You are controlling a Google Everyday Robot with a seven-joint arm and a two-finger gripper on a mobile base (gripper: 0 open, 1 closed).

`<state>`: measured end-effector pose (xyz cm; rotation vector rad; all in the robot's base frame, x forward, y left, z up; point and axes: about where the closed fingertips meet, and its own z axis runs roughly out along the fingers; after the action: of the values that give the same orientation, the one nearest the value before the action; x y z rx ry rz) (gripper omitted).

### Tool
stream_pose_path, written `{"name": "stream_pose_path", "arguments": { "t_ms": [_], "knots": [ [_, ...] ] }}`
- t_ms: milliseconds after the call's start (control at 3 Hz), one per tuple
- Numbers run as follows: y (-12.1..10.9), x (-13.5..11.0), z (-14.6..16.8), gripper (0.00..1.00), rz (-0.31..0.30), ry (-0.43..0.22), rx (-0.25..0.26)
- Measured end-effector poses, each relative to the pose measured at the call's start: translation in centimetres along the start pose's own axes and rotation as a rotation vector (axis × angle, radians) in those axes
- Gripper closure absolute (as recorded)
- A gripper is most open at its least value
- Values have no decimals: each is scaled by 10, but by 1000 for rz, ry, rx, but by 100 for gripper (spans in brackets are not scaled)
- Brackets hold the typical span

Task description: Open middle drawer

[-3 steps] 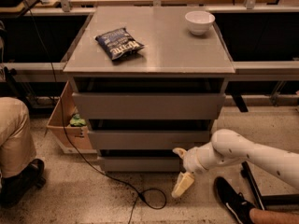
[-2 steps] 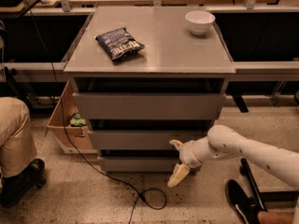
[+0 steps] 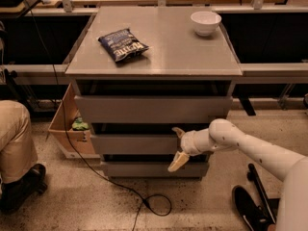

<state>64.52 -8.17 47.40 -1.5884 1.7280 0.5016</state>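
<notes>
The grey cabinet (image 3: 154,64) has three handleless drawers stacked. The middle drawer (image 3: 134,144) has a medium-height flat front and sits about flush with the drawers above and below, with a dark gap over its top edge. My gripper (image 3: 176,147) is at the right part of that front, reaching in from the right on a white arm (image 3: 250,150). It is open: the upper finger is at the drawer's top edge and the lower fingertip (image 3: 175,163) hangs in front of the bottom drawer. The drawer's interior is hidden.
A blue chip bag (image 3: 122,44) and a white bowl (image 3: 205,22) lie on the cabinet top. A cardboard box (image 3: 67,129) stands left of the cabinet. A black cable (image 3: 154,203) loops on the floor. A person's leg (image 3: 14,143) is at the left, a dark shoe (image 3: 250,208) at the right.
My arm and gripper have moved left and up from near the bottom drawer's right end to the front of the middle drawer. The drawers have not moved.
</notes>
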Motion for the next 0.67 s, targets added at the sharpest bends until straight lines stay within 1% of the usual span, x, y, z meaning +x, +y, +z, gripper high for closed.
{"name": "stream_pose_path", "arguments": {
  "t_ms": [333, 667],
  "knots": [
    [-24, 8, 11, 0, -23, 17, 42],
    [-34, 27, 29, 3, -24, 61, 54]
  ]
}}
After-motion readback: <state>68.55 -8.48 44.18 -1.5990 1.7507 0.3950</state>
